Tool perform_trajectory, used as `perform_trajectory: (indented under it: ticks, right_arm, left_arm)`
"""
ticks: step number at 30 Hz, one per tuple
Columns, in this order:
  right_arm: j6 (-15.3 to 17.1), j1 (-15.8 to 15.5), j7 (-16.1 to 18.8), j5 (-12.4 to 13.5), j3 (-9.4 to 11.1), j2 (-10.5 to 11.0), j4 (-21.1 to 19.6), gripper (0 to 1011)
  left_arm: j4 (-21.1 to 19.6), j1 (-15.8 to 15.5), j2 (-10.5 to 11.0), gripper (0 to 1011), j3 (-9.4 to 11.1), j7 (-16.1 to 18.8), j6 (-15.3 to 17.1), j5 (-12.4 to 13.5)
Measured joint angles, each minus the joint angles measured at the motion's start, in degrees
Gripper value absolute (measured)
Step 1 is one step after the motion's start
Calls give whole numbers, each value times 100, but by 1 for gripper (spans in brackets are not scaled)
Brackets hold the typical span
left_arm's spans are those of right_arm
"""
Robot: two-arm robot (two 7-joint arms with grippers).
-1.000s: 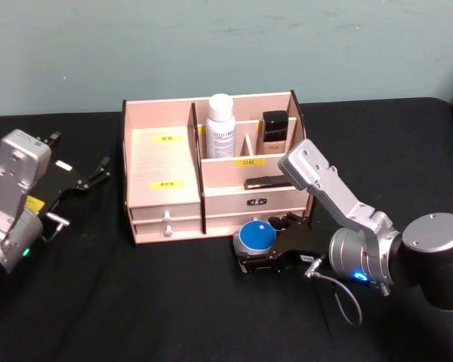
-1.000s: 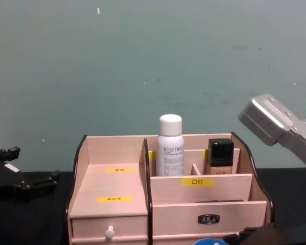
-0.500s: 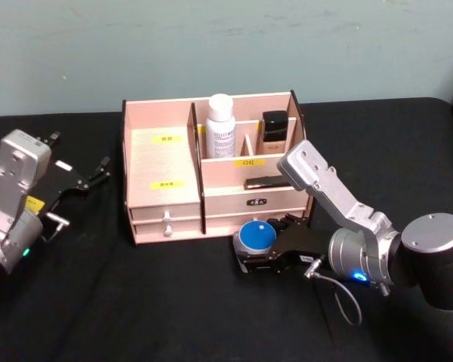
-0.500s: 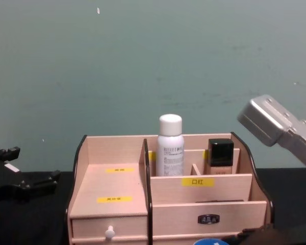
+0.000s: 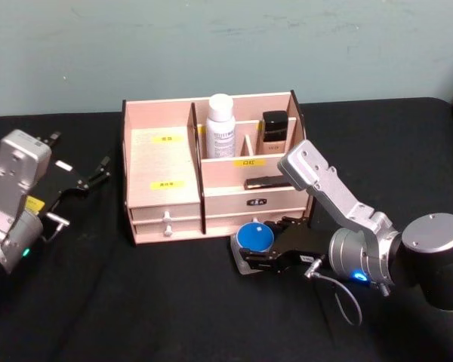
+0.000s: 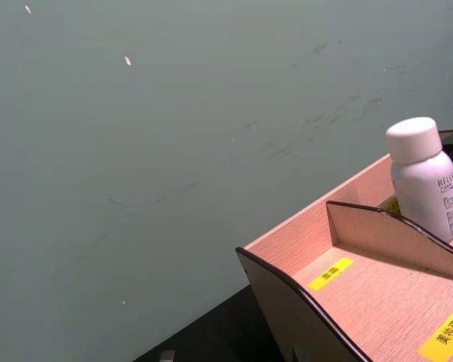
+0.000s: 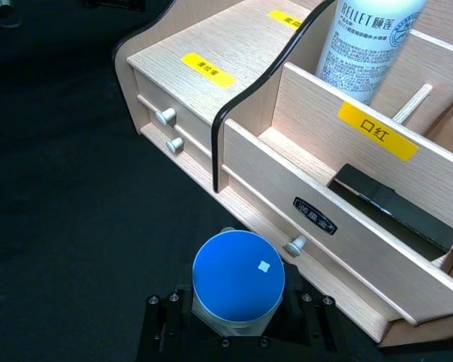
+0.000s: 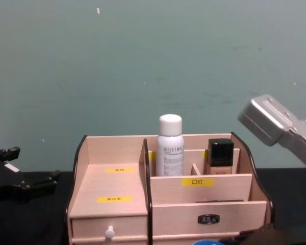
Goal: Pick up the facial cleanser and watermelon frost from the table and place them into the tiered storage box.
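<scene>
- Between the fingers (image 7: 311, 315) of the right gripper (image 5: 254, 253): blue-topped round container (image 7: 238, 276), pinched by its pale body from both sides, blue lid facing up with a small pale mark near the middle.
- Position of that container: low in front of the tiered storage box (image 5: 234, 202), just beside the small knob of the right-hand lower drawer, apart from the drawer face; resting on the cloth or lifted off it, cannot tell.
- Right arm: silver links reaching in from the right across the box's right front corner.
- Tiered storage box: pale wood, dark-edged curved sides, yellow labels; stepped flat top and two knobbed drawers on the left half, open compartments on the right half.
- Rear compartment: white bottle (image 5: 220, 124) with white cap, upright.
- Compartment next to it on the right: dark-capped bottle (image 5: 274, 133), upright.
- Front compartment above the right drawer: flat dark item (image 7: 396, 208), lying along its length.
- Left gripper (image 5: 79, 156): well left of the box over the black table (image 5: 136, 302), fingers spread apart, holding nothing.
- Behind everything: plain teal wall (image 8: 143, 66).
</scene>
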Motion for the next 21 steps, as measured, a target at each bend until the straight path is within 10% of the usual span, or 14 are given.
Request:
perform_trajectory:
  ticks: [21]
  right_arm:
    - [-77, -26, 80, 88, 23, 22, -101, 708]
  left_arm:
    - [0, 0, 0, 1010, 0, 0, 0, 0]
